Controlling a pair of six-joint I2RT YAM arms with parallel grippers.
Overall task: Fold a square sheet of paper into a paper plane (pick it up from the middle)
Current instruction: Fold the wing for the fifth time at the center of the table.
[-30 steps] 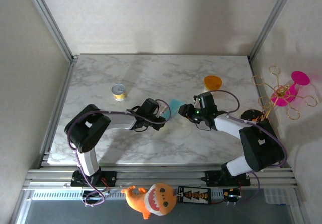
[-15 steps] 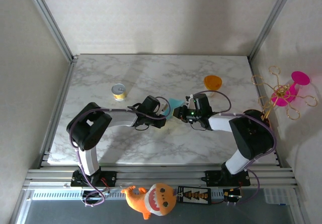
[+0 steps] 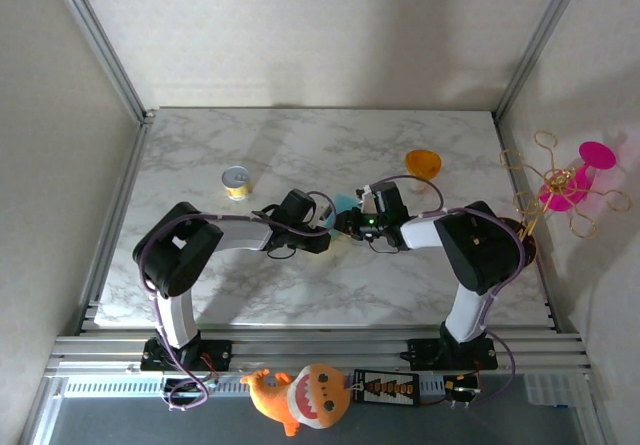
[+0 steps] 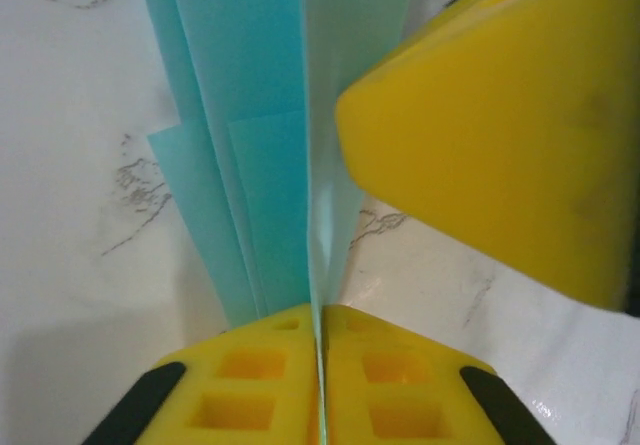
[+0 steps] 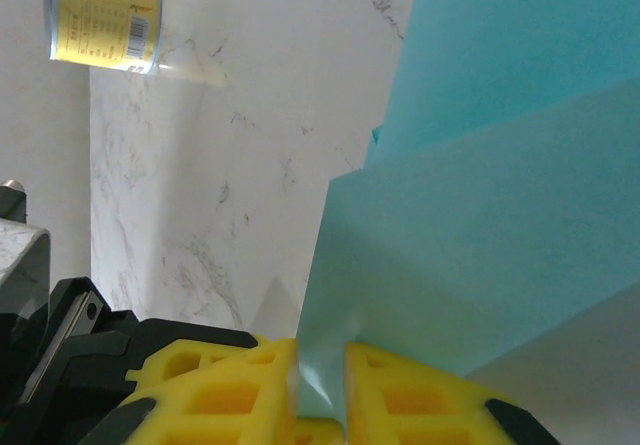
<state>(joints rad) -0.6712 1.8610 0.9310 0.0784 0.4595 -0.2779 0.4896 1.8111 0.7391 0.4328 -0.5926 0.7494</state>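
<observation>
The teal-blue sheet of paper (image 3: 346, 203) is folded into long narrow layers along a centre crease, like a paper plane, and stands on edge just above the marble table (image 3: 300, 285). In the left wrist view its layers (image 4: 250, 115) run up from my left gripper (image 4: 318, 337), which is shut on the crease. My right gripper (image 5: 320, 365) is part open around a lower edge of the paper (image 5: 500, 165). From above, the left gripper (image 3: 322, 229) and right gripper (image 3: 350, 227) nearly touch at mid-table. One right fingertip (image 4: 500, 145) looms beside the paper.
A small yellow can (image 3: 236, 181) stands to the back left, also seen as the can (image 5: 105, 15). An orange cup (image 3: 422, 163) sits to the back right. A pink and gold wire stand (image 3: 565, 185) is off the table's right side. Metal frame posts flank the table.
The right arm has swung left until its gripper met the left one, and its jaws have narrowed around the paper. The left gripper has stayed shut on the crease.
</observation>
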